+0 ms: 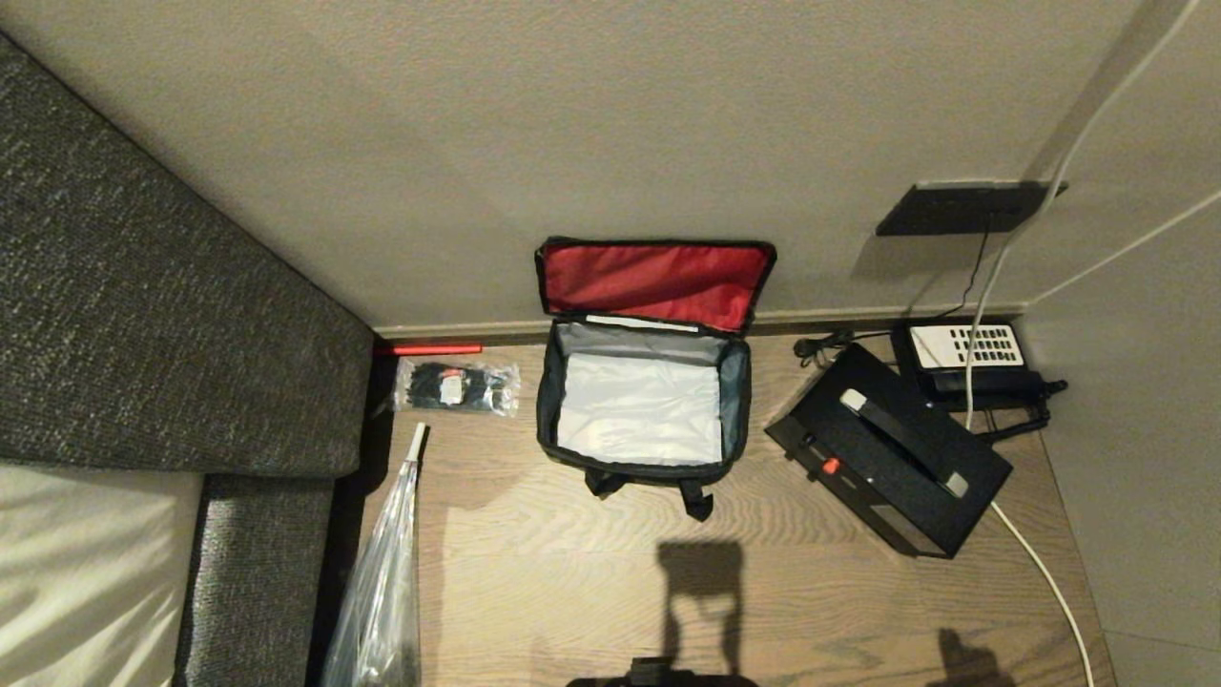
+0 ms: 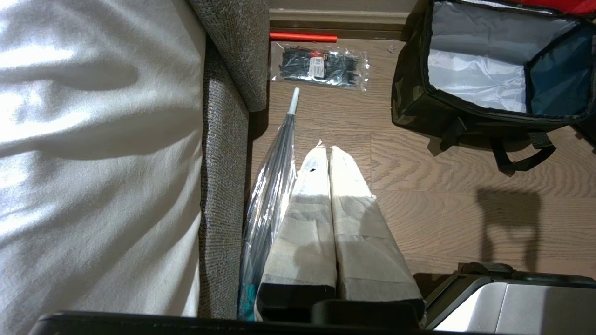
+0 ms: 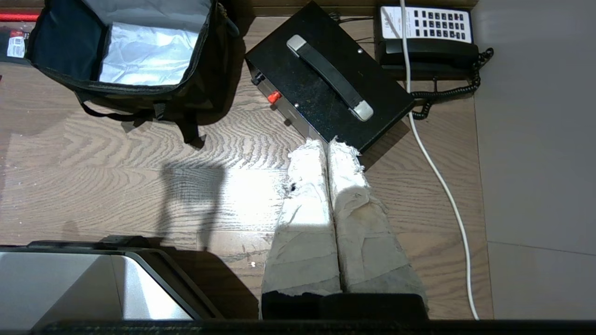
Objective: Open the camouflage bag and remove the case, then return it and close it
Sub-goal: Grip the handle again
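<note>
Now you see the camouflage bag (image 1: pixel 641 420) open at the head view's center, its red lid (image 1: pixel 656 283) against the wall, the case (image 1: pixel 887 448) on the floor at center right, while the left gripper (image 2: pixel 326 151) and right gripper (image 3: pixel 324 145) hang with fingers pressed together, holding nothing.

One camouflage bag (image 1: pixel 641 412) sits on the floor with its lid flung back. One black case (image 1: pixel 887 448) lies beside it, with one handle (image 1: pixel 901 440) on top and one small red latch (image 1: pixel 830 467) on its edge. One telephone (image 1: pixel 965 361) stands by the wall. One packet of black cable ties (image 1: pixel 457 386), one red rod (image 1: pixel 429 349) along the skirting, and one clear folded umbrella (image 1: pixel 382 592). One white cable trails down the wall, and one dark wall plate (image 1: pixel 963 208). Two end effectors: left (image 2: pixel 329 150), right (image 3: pixel 327 143).
</note>
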{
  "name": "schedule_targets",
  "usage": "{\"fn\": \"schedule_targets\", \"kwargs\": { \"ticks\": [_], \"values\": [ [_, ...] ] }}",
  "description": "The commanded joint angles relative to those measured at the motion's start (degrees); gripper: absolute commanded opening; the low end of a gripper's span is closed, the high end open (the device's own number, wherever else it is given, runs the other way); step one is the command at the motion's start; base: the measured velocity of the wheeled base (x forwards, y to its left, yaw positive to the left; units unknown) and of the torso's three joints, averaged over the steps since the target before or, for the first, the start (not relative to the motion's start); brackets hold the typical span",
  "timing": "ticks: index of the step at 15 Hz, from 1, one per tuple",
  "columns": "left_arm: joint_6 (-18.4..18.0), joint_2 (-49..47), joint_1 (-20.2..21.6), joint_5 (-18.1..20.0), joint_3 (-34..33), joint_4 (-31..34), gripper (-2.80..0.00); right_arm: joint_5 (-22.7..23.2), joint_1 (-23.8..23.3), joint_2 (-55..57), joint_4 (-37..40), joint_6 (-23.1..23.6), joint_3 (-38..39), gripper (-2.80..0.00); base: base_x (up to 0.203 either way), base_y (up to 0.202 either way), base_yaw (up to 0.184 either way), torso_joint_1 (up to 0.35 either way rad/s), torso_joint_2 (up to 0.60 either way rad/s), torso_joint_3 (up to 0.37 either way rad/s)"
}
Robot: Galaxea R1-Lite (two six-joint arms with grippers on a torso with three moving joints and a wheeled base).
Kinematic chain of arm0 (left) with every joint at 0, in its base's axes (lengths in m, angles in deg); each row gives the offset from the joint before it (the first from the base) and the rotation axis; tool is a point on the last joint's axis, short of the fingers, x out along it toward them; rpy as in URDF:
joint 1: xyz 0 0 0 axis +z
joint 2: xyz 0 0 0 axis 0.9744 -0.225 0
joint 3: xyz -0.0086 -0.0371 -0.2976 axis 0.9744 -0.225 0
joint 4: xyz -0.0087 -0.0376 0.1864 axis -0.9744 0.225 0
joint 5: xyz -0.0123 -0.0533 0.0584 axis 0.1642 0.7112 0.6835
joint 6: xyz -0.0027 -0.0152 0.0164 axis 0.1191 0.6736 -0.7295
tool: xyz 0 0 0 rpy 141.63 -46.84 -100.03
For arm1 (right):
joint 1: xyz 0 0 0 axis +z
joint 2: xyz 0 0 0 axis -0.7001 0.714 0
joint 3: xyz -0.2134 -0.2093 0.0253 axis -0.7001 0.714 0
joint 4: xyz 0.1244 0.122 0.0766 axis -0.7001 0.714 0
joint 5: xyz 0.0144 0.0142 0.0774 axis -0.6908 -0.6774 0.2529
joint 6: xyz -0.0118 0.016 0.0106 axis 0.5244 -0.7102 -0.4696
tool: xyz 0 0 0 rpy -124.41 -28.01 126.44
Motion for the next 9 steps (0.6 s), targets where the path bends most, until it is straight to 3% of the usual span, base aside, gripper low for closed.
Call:
{"fn": "schedule_targets", "kwargs": {
  "ticks": [1,9],
  "values": [
    [0.0,0.1,0.0,0.0,-0.2,0.1,-2.80,0.0,0.0,-0.2,0.0,0.0,0.0,-2.80,0.000,0.000,0.000,0.000,0.00,0.000],
    [0.0,0.1,0.0,0.0,-0.2,0.1,-2.80,0.0,0.0,-0.2,0.0,0.0,0.0,-2.80,0.000,0.000,0.000,0.000,0.00,0.000]
  ]
}}
